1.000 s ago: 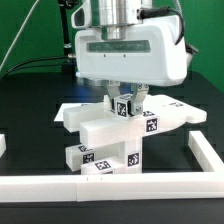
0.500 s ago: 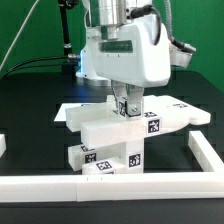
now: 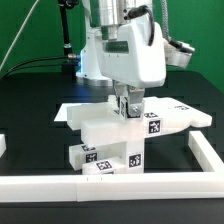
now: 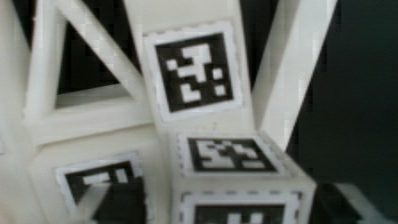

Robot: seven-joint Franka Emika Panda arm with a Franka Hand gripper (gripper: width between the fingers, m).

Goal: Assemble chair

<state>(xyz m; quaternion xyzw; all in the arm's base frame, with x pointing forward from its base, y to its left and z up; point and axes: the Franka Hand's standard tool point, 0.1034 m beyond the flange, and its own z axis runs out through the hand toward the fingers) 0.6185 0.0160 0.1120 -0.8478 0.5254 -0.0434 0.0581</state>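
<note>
The chair [image 3: 108, 136] stands partly joined in the middle of the exterior view: stacked chunky white tagged blocks, with a flat slab [image 3: 178, 113] reaching toward the exterior view's right. My gripper [image 3: 128, 108] hangs straight down over its top. Its fingers straddle a small upright tagged block [image 3: 127, 110] that sits on the upper block. The wrist view is filled by that tagged block [image 4: 196, 68], with another tagged block [image 4: 235, 160] of the chair close by; my fingertips do not show clearly there.
Plain white border rails run along the front [image 3: 110, 184] and the exterior view's right [image 3: 209, 152]. A short rail end [image 3: 3, 146] lies at the exterior view's left edge. The table is black, with a green wall behind.
The gripper body has turned about its vertical axis, from broadside to angled, while staying on the small block. The chair parts have shifted slightly to the exterior view's right.
</note>
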